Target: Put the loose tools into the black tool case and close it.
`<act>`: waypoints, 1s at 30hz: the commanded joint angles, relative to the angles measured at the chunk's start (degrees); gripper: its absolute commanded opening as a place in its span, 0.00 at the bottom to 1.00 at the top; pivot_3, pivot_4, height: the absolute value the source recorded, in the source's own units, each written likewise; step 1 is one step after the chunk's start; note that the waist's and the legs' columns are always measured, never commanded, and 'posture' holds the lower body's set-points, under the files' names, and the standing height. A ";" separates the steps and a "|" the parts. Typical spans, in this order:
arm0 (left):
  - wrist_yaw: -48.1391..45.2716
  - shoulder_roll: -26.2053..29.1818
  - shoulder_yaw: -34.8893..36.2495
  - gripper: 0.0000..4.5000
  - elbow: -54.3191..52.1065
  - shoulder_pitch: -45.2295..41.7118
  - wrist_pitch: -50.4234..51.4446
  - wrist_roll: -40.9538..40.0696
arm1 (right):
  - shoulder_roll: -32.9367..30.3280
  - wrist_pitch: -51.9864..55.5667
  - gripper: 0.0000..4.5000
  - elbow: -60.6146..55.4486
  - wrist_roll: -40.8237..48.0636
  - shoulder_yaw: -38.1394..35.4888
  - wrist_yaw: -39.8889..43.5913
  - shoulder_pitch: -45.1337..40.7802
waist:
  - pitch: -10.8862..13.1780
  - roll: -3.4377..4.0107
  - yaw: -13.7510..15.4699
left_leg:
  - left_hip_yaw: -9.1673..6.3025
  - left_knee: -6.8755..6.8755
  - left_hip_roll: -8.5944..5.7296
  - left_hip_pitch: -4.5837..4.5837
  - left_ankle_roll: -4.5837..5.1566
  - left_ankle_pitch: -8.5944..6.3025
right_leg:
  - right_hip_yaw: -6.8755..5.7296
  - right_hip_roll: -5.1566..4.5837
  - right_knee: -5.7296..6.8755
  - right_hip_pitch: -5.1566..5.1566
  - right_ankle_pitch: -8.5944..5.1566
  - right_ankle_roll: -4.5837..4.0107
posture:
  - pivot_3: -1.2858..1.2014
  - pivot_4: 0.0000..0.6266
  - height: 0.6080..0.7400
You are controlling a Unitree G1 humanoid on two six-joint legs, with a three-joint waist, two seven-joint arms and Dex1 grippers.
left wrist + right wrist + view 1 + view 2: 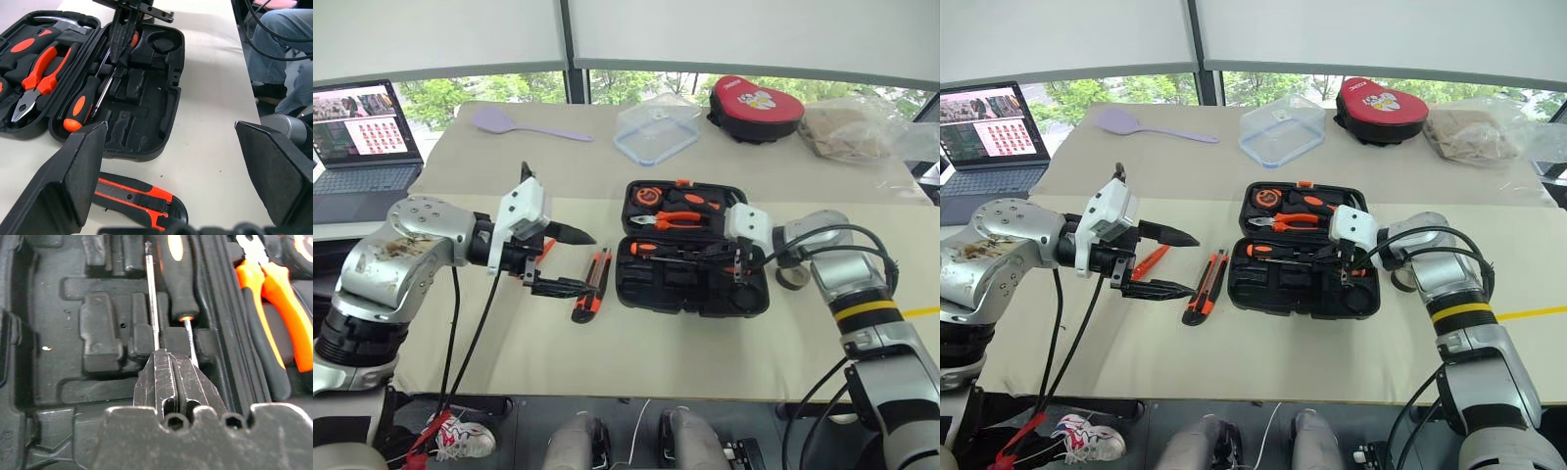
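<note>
The black tool case (636, 284) lies open mid-table. A black-and-orange screwdriver (80, 105) lies in its near half beside a second thin shaft (151, 298). My right gripper (173, 357) is shut, its tips right over that shaft; I cannot tell whether they touch it. Left of the case, the orange-black utility knife (592, 299) lies on the cloth. My left gripper (589, 262) hovers open beside it, holding nothing. A slim orange screwdriver (1151, 259) lies behind the left gripper. A grey tape roll (793, 277) sits by my right forearm.
Orange-handled pliers (680, 217) and a tape measure (648, 196) fill the case's far half. At the back are a laptop (362, 137), a purple spatula (509, 122), a clear container (656, 132), a red-and-black pouch (754, 108) and a plastic bag (862, 127). A person's legs (274, 44) are on the near side of the table.
</note>
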 commanded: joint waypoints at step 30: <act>28.63 0.22 36.90 1.00 -14.53 45.84 10.35 3.24 | -8.28 42.27 1.00 -47.07 40.57 -22.21 -5.55 13.51 | -0.03 -0.22 1.23 | -0.13 -0.30 0.00 0.00 -0.46 -0.26 | -0.06 -0.36 -0.09 -0.09 0.09 -0.18 | 0.52 0.24 0.93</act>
